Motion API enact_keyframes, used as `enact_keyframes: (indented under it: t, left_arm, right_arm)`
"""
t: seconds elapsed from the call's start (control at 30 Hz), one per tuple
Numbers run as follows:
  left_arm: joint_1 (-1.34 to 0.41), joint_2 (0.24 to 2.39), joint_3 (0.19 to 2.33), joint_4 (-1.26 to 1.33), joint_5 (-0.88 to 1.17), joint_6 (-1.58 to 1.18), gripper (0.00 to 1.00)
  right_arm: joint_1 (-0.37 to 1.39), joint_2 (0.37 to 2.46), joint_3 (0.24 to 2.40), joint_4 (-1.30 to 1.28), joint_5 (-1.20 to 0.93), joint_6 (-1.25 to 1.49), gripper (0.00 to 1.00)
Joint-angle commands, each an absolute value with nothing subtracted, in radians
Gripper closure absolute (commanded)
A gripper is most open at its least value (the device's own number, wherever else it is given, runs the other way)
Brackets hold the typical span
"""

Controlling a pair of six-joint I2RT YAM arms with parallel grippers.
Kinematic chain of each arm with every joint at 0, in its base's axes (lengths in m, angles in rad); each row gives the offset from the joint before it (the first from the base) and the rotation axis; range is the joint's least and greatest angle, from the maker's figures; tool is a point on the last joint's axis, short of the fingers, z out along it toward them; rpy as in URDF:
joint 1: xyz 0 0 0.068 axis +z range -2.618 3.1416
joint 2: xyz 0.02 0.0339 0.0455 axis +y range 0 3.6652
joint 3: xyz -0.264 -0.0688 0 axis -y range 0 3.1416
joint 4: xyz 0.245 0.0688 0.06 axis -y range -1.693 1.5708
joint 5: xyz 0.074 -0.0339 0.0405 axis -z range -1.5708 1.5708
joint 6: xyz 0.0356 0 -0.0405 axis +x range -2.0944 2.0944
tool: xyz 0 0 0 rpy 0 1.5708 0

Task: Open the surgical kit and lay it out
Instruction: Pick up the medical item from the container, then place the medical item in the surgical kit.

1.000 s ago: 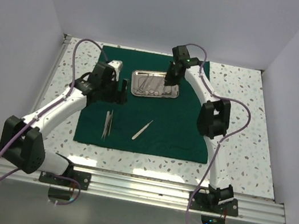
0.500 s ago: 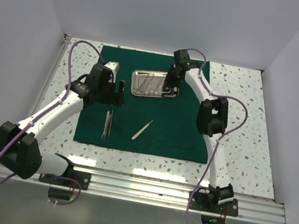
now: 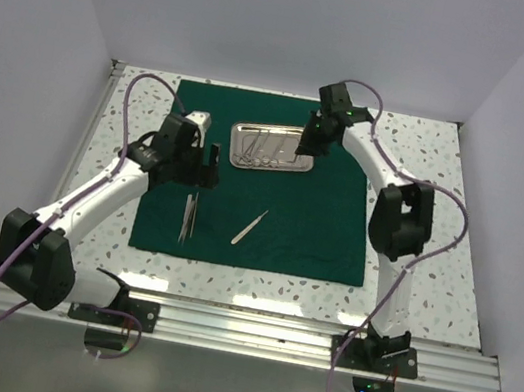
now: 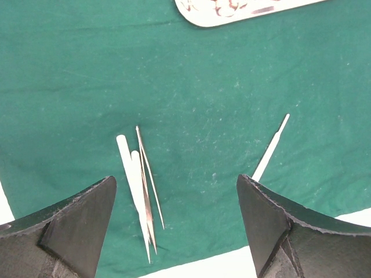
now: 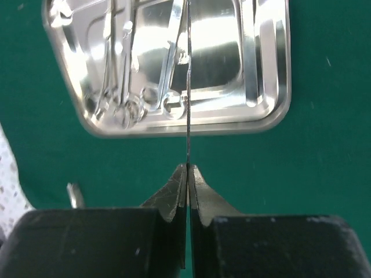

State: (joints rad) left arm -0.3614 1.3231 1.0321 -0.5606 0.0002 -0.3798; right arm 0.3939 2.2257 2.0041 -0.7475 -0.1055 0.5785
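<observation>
The dark green cloth (image 3: 268, 218) lies spread flat on the table. The shiny steel tray (image 3: 270, 148) sits at its far middle, with several ringed instruments (image 5: 119, 87) inside. Two pairs of tweezers (image 4: 141, 185) lie side by side on the near left of the cloth, and a slim silver tool (image 4: 270, 147) lies to their right. My left gripper (image 4: 177, 231) hangs open above the cloth with nothing between its fingers (image 4: 78, 223). At the tray's right end, my right gripper (image 5: 188, 169) is shut on a thin steel instrument (image 5: 188, 87), seen edge-on and reaching out over the tray (image 5: 272, 69).
Speckled white tabletop (image 3: 431, 216) borders the cloth on the left, right and near sides. White walls close in the back and both sides. A metal rail (image 3: 249, 326) runs along the near edge. A silver tip (image 5: 73, 193) shows on the cloth at the right wrist view's lower left.
My right arm has swung its elbow out to the right, and its gripper has shifted slightly right by the tray. The left arm has barely moved.
</observation>
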Motion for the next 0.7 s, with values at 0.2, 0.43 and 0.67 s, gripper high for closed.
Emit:
enact_keyframes:
  t: [0.2, 0.43, 0.67]
  left_arm:
    - [-0.365, 1.469, 1.095, -0.443, 0.063, -0.353, 0.11]
    - [-0.379, 1.611, 1.236, -0.431, 0.097, -0.334, 0.11]
    - [-0.397, 1.672, 1.335, -0.442, 0.097, -0.333, 0.11]
  right_arm:
    - [0.462, 1.726, 1.452, -0.634, -0.095, 0.59, 1.0]
    - [0.509, 1.542, 1.166, -0.592, -0.069, 0.664, 1.0]
    - [0.597, 1.532, 1.086, -0.563, -0.075, 0.704, 1.0]
